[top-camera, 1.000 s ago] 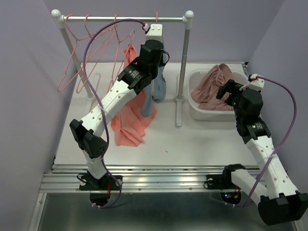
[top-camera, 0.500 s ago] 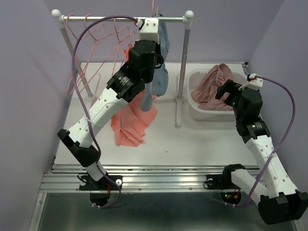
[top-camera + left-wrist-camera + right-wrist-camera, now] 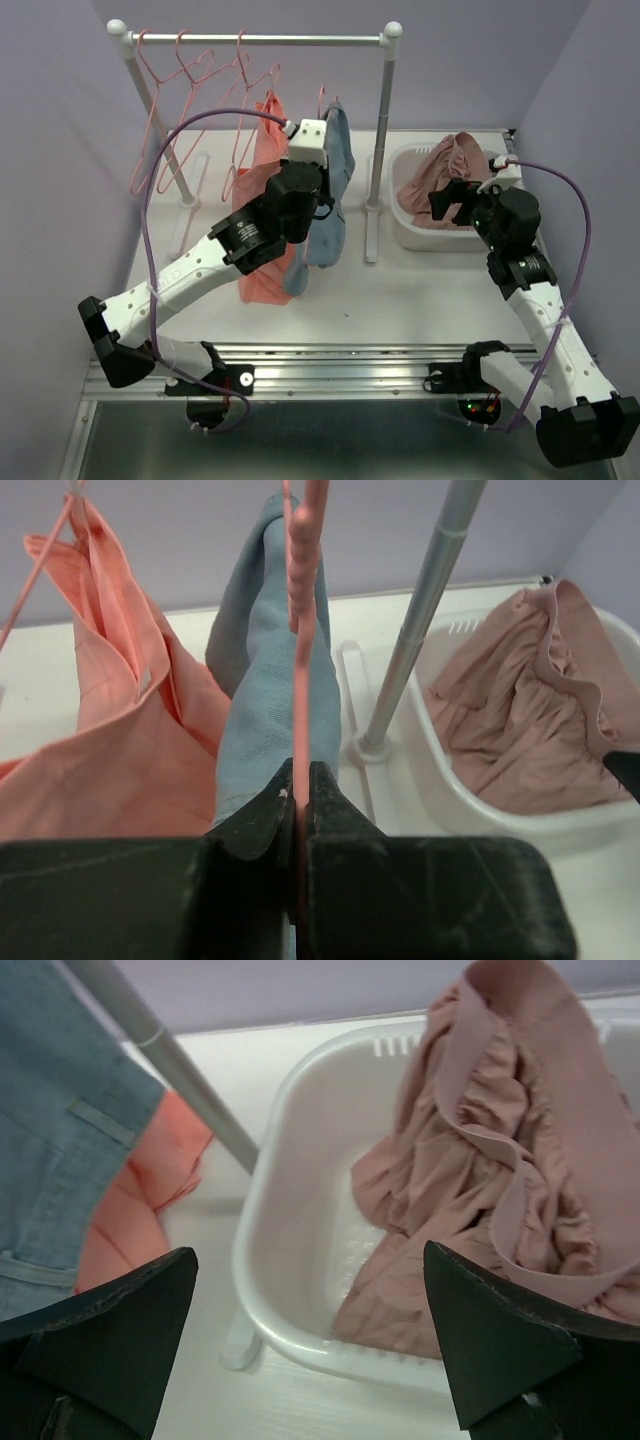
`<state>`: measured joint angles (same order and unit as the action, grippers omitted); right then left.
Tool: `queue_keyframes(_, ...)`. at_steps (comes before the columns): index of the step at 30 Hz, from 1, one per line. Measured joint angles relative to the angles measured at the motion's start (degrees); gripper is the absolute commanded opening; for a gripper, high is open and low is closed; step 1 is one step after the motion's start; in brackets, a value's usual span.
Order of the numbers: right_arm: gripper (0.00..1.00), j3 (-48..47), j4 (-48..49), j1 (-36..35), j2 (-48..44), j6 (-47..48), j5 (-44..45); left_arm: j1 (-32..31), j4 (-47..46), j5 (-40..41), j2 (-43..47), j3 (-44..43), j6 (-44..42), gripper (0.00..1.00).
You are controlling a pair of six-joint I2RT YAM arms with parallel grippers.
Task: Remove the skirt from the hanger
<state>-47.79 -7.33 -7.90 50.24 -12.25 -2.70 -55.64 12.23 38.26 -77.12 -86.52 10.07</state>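
Currently L gripper (image 3: 300,780) is pinched tight on thin pink wire hanger (image 3: 303,630). Blue denim skirt (image 3: 265,690) hangs on it, mid-table, left of grey rack post (image 3: 420,620), prob. off the metal rail (image 3: 260,40). R gripper (image 3: 310,1255) spread wide over white plastic basket (image 3: 245,1250), holding nothing.

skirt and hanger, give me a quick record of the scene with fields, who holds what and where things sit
skirt: blue denim, on the pink hanger
hanger: hook below the rail, not on it
left gripper: shut on hanger
right gripper: open, above the basket, holding nothing
basket: white, holds a dusty pink garment
task state: skirt not yet off the hanger
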Motion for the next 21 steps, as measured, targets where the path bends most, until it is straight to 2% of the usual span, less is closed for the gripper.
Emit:
queue_keyframes(5,1.00,0.9,2.6,-0.6,-1.0,1.6,-13.4,-1.4,-0.9,-0.6,7.0,9.0,3.9,0.00)
queue_keyframes(8,1.00,0.9,3.5,-6.4,-0.4,4.1,-17.9,-1.4,-1.2,-0.5,8.7,11.1,5.8,0.00)
queue_keyframes(11,1.00,0.9,3.4,-20.7,1.9,7.5,-13.2,-1.4,-2.0,0.2,8.8,13.0,7.6,0.00)
queue_keyframes(14,1.00,1.3,4.0,-39.3,6.2,12.8,-6.1,-1.3,-2.1,1.2,8.8,15.6,9.9,0.00)
queue_keyframes(16,1.00,2.2,5.0,-48.2,9.4,15.7,-1.8,-1.2,-1.8,1.1,8.8,17.3,11.3,0.00)
queue_keyframes(19,1.00,3.7,5.9,-53.5,12.9,18.5,3.1,-0.9,-1.2,0.8,8.8,18.7,12.5,0.00)
queue_keyframes(21,1.00,4.9,7.0,-54.5,14.3,20.1,6.0,-0.8,-1.2,0.7,8.8,18.7,13.1,0.00)
